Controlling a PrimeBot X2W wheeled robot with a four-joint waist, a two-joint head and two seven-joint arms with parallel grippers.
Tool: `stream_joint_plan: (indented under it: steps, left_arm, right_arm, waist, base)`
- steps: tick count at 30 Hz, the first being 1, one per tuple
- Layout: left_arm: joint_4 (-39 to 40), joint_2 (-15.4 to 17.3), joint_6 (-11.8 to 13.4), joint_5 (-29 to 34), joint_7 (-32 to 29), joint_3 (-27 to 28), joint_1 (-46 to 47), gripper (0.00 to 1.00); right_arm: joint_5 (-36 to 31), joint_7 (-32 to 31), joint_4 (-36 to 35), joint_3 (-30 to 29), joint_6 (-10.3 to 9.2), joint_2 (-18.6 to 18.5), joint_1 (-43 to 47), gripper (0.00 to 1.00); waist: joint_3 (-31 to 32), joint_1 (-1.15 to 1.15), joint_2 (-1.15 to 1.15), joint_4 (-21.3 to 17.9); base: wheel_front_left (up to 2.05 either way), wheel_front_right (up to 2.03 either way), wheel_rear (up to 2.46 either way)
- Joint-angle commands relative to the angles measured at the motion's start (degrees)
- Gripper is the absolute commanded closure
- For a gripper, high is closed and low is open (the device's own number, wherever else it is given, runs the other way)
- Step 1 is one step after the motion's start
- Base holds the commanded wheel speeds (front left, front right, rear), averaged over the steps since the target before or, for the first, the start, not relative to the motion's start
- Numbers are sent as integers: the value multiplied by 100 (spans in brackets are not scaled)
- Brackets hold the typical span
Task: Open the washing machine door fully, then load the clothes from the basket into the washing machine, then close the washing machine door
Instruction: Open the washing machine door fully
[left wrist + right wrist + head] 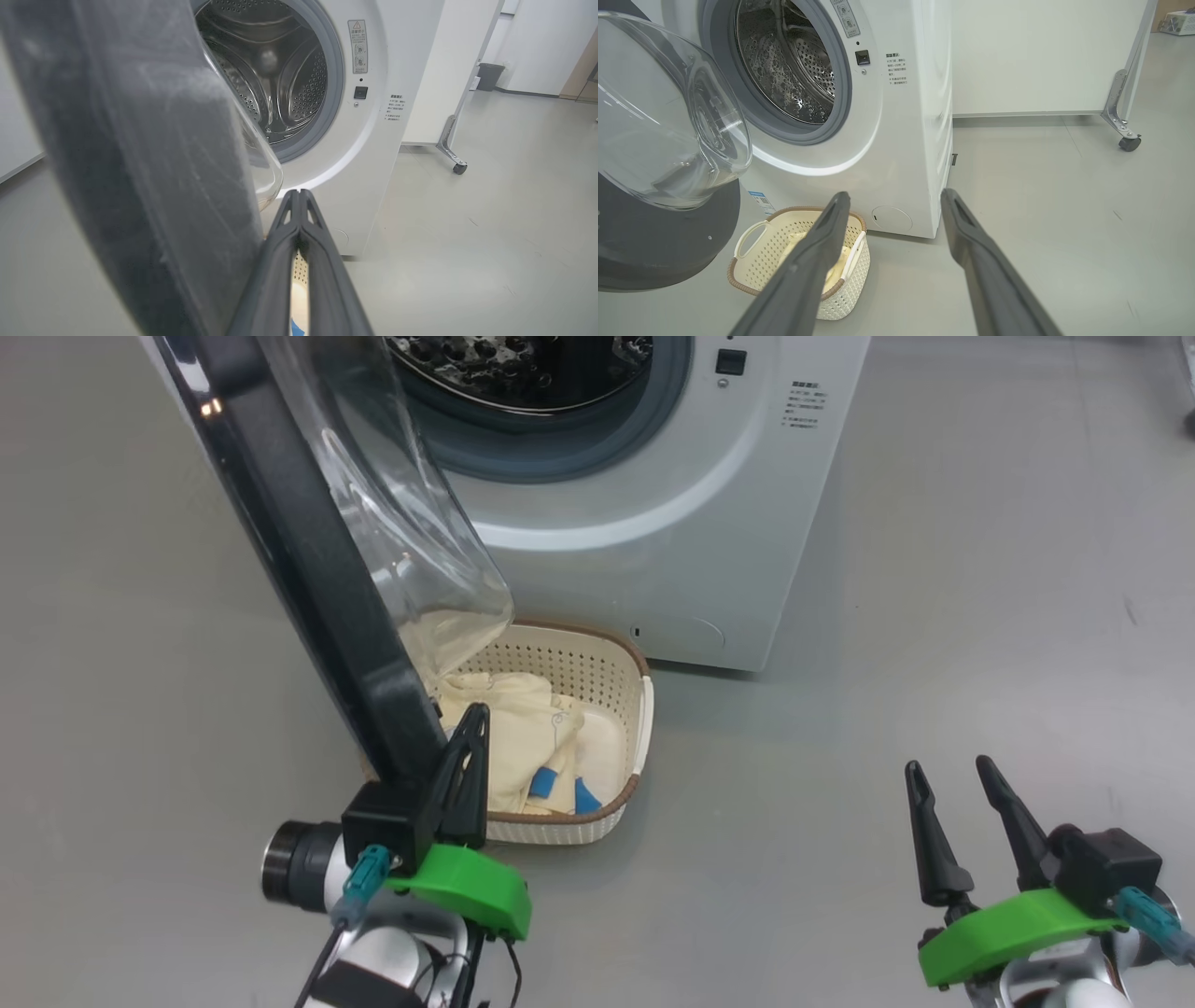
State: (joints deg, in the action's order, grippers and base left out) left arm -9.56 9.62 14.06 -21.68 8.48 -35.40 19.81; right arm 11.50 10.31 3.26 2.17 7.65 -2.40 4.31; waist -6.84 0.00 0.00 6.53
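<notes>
Just to the left of the left gripper [476, 714] stands the washing machine door [308, 569], swung out but, by my judgement, not yet fully open. The gripper's fingers are clenched tight on nothing and lie alongside the inner edge of the black rim; whether they touch it cannot be told. A push with closed fingers gives no hold, so they could slide off the glossy rim and let the door drift back, or scrape along the glass bowl [401, 513] that bulges just above and ahead of the tips. Directly beyond the left gripper, and close under it, sits the basket [560, 663] with the clothes [509, 728] heaped inside. The bowl overhangs the basket's far-left corner, so it bars a straight reach down for a garment, and a low wrist could catch the rim and shove the basket aside. Further ahead and to the right is the washing machine [653, 523], its drum [280, 79] open and looking empty. Well off to the right, the right gripper [948, 765] hangs released and empty, fingers spread, above bare floor [934, 616], the basket ahead to its left. Beyond it to the right a wheeled white partition [1129, 93] stands clear of the work.
</notes>
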Motion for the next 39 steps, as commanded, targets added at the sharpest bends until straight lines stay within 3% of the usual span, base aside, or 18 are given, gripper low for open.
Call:
stream_joint_plan:
  steps: [1,20,39]
  left_arm:
    - [219,184,381,6,16,285,61,100]
    - [694,720,917,-162,222,948,-529,100]
    - [335,1055,1267,-653,434,1990,-678,100]
  right_arm:
    - [-55,13,-204,89,-16,-48,-182,0]
    - [-154,-98,-400,5,-16,-48,-127,0]
    - [-116,-145,-434,-5,-16,-48,-177,0]
  waist:
    - [8,0,0,122]
    - [-11,0,0,714]
    - [-111,0,0,733]
  base:
    - [0,0,0]
    - [0,0,0]
    - [0,0,0]
